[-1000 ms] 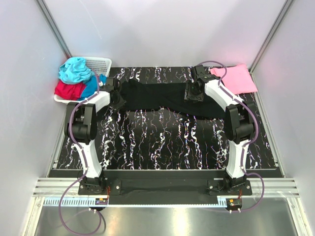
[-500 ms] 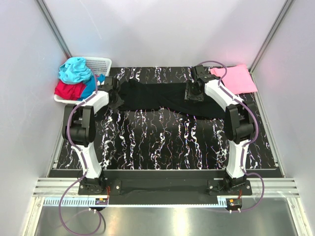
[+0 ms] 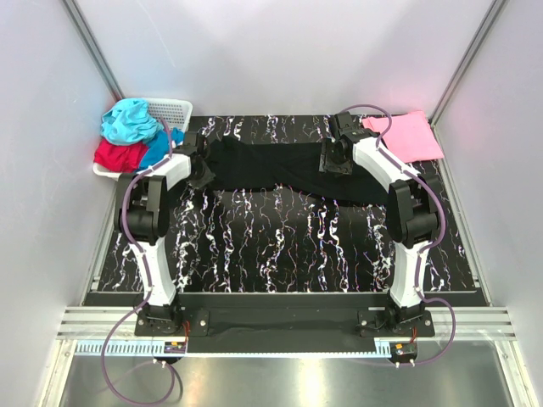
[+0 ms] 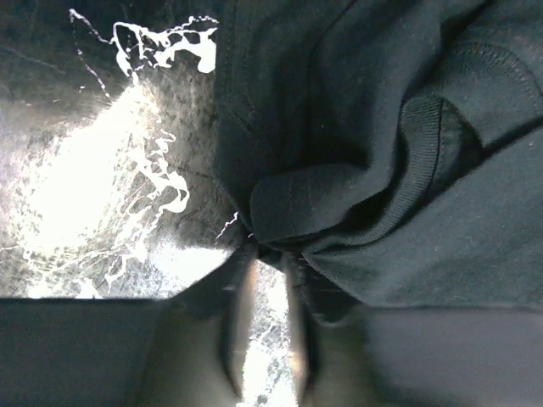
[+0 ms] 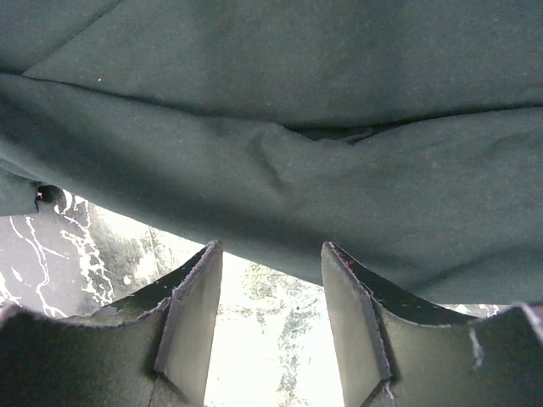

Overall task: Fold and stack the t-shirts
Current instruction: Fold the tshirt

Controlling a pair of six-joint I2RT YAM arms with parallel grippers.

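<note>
A large black t-shirt [image 3: 263, 165] lies spread flat across the back of the table. My left gripper [image 3: 198, 158] sits at its left end. In the left wrist view its fingers [image 4: 240, 297] stand a little apart. Bare table shows between them, and a bunched black fold [image 4: 322, 199] lies just past the left gripper [image 4: 270, 254]. My right gripper [image 3: 333, 158] hovers over the shirt's right part. In the right wrist view the right gripper [image 5: 271, 250] is open and empty, with the black t-shirt's edge [image 5: 297, 136] just beyond it. A pink t-shirt [image 3: 405, 136] lies flat at the back right.
A white lattice basket [image 3: 174, 110] stands at the back left corner, holding teal [image 3: 129, 120], red [image 3: 117, 154] and blue [image 3: 158, 149] t-shirts. The black marbled table [image 3: 280, 246] is bounded by white walls at the left, right and back.
My left gripper has gone from shut to slightly open, letting go of the black t-shirt's left edge, and its arm shifted a little. The right arm has not moved.
</note>
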